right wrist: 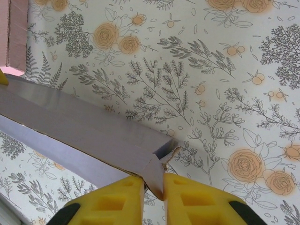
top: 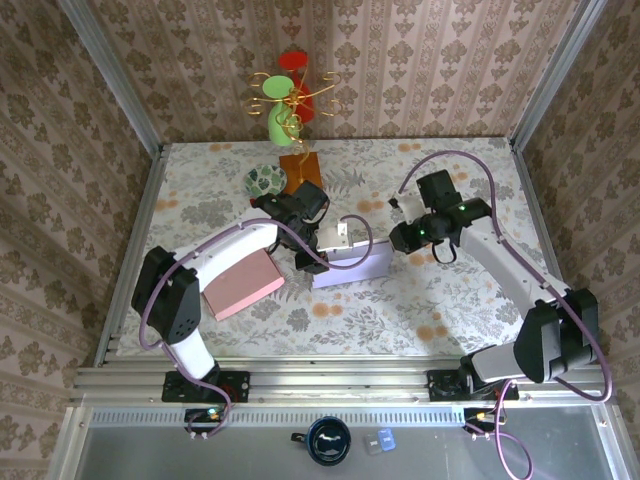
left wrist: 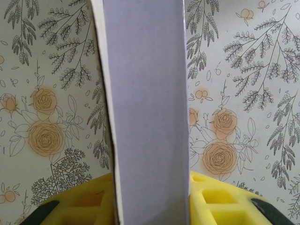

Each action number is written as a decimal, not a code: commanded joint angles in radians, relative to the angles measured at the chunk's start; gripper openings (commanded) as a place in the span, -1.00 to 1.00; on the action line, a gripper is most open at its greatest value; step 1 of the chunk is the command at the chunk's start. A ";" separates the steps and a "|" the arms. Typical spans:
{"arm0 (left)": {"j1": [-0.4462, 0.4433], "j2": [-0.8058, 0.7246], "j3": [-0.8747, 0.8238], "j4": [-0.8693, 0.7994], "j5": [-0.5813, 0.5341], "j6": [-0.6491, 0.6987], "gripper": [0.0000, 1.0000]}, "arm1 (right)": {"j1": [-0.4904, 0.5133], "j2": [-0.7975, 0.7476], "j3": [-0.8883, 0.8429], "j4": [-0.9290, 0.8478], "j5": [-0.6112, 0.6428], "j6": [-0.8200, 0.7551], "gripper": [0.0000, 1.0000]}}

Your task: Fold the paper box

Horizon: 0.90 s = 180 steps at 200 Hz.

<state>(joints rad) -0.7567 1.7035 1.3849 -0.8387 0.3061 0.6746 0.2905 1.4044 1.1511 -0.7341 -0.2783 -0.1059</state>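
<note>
- Mid-table, the lavender paper box [top: 352, 265] lies on the floral table [top: 450, 300], between the two arms.
- left gripper [top: 312, 255] is at the box's left end. In the wrist view a lavender panel runs straight up between its yellow pads [left wrist: 213, 197], which sit tight against both sides. It's clamped on the panel.
- right gripper [top: 397, 240] is at the box's right end. Its yellow pads [right wrist: 115, 201] are nearly together, with a folded corner flap of the box between them. Brown card edge shows at the corner.
- pink box [top: 243, 283] lies flat just left of the paper box, partly under the left arm's white link. It crowds that side.
- Far side, behind the left wrist: round patterned dish [top: 265, 180] and wooden block [top: 300, 166] close together, green vase [top: 280, 122] with gold wire curls and a red piece behind them. All are clear of the paper box but near the left arm's head.
- Right half of the table is bare cloth around the right arm.
- Purple cables loop over both arms.
- dark mug [top: 328, 440] sits off the table, on the grey ledge below the arm bases.
</note>
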 commanded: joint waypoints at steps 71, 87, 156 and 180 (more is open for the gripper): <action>0.005 -0.007 0.016 -0.020 0.042 0.016 -0.41 | 0.039 0.008 0.033 -0.014 0.137 -0.006 -0.88; 0.006 -0.005 0.017 -0.019 0.038 0.010 -0.41 | 0.047 0.006 0.032 -0.014 0.156 0.000 -0.95; 0.004 -0.001 0.020 -0.010 0.022 -0.038 -0.52 | 0.059 0.009 0.050 -0.046 0.137 0.115 -1.00; 0.005 0.004 0.025 -0.008 0.010 -0.050 -0.52 | 0.064 0.013 0.052 -0.065 0.139 0.159 -1.00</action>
<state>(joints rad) -0.7567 1.7042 1.3849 -0.8375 0.3065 0.6472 0.3477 1.4113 1.1721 -0.7467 -0.1665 -0.0193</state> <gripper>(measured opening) 0.313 0.065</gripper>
